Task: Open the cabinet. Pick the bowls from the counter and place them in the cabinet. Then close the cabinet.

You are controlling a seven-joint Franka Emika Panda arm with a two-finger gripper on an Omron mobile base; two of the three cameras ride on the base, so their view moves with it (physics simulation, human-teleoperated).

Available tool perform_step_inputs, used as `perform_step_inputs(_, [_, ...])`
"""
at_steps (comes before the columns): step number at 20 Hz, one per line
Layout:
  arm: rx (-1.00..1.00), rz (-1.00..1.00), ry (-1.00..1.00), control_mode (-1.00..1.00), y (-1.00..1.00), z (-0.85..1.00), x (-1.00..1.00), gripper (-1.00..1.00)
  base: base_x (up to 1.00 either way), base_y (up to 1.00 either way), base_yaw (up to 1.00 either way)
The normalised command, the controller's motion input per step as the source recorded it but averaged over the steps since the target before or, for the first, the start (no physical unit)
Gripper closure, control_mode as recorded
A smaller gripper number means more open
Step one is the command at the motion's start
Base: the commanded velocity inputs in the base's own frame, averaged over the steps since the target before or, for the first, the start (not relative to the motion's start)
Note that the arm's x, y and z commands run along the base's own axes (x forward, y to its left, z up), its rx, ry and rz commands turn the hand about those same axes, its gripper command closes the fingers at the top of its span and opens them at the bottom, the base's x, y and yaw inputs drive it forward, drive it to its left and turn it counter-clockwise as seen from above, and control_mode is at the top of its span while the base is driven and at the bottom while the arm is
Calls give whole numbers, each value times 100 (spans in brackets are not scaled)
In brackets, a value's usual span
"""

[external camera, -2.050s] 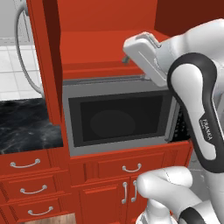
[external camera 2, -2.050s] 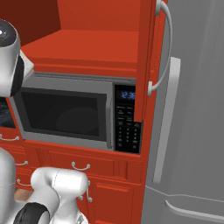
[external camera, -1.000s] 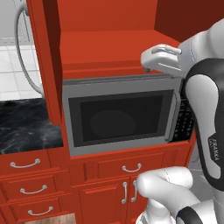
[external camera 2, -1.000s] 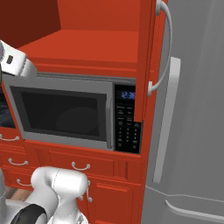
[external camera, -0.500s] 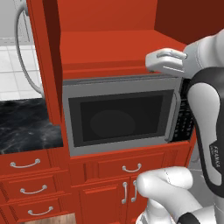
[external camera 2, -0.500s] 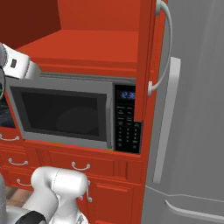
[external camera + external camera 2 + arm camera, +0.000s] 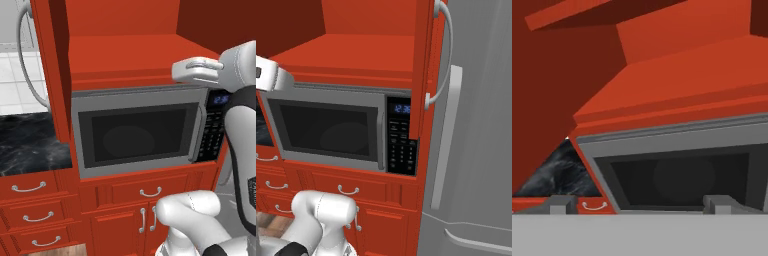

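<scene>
The cabinet above the microwave stands open, and its red shelf is bare. Its left door and right door are swung out, each with a curved silver handle. My gripper hovers level in front of the shelf's right part, just above the microwave's top edge. In the hand view the gripper is open, with its fingertips far apart and nothing between them. A stretch of the black counter lies to the left. The bowls are out of view.
A grey microwave sits built in under the cabinet, with its keypad on the right. Red drawers and lower doors are below. A grey fridge stands to the right, close to the open right door.
The hand has levelled out and shifted a little right and down in front of the cabinet shelf. The jaws have stayed wide open. The doors have not moved.
</scene>
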Motion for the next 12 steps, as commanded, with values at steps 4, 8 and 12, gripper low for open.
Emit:
perform_step_inputs(4, [-2,0,-2,-100,-18,22,-30,-100,0,0,0])
perform_step_inputs(8, [-3,0,-2,-100,-5,15,-29,-100,0,0,0])
perform_step_inputs(12, [-5,0,0,-100,-1,0,-4,-100,0,0,0])
